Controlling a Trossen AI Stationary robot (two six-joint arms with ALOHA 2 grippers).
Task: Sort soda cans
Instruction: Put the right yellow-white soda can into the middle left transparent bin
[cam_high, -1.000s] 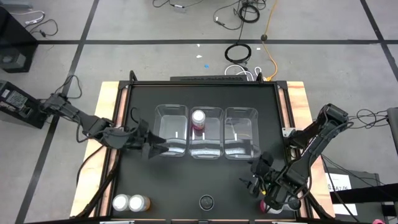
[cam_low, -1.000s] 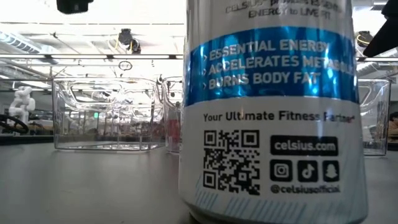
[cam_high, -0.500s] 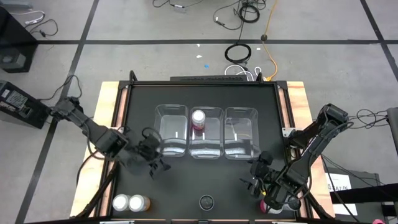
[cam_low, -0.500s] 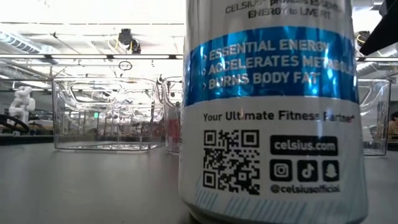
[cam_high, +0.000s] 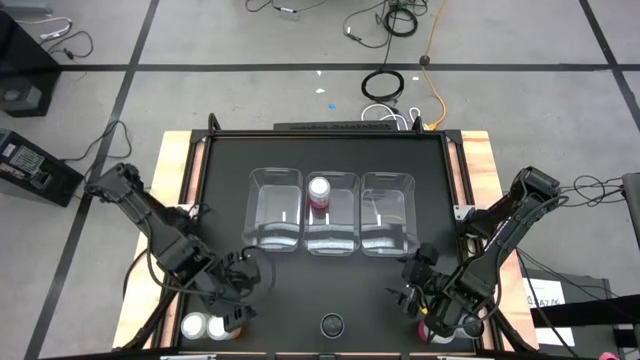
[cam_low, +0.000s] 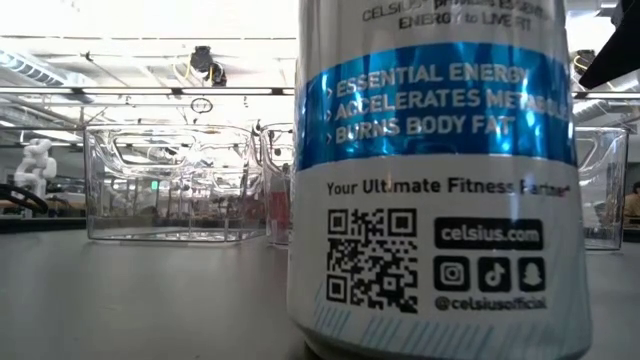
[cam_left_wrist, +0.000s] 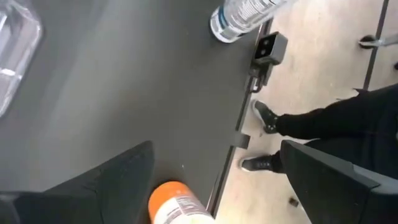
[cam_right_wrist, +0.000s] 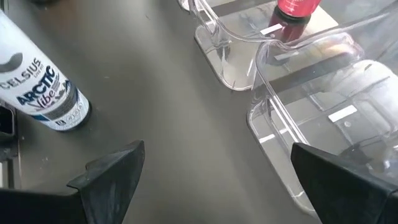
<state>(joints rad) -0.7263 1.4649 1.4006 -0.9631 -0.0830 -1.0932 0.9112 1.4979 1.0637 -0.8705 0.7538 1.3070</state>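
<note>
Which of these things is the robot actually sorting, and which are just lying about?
Part of the job:
pink can in the middle bin
two cans at the front left, under the left hand
silver can at the front edge

Just there:
cables on the floor
a person's legs beside the table

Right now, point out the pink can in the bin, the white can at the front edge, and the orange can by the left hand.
Pink can (cam_high: 319, 189), high view, silvery top.
White can (cam_right_wrist: 46, 93), right wrist view, printed side.
Orange can (cam_left_wrist: 177, 204), left wrist view, orange upper body.
Left hand (cam_high: 232, 312), high view, between its fingertips.
</note>
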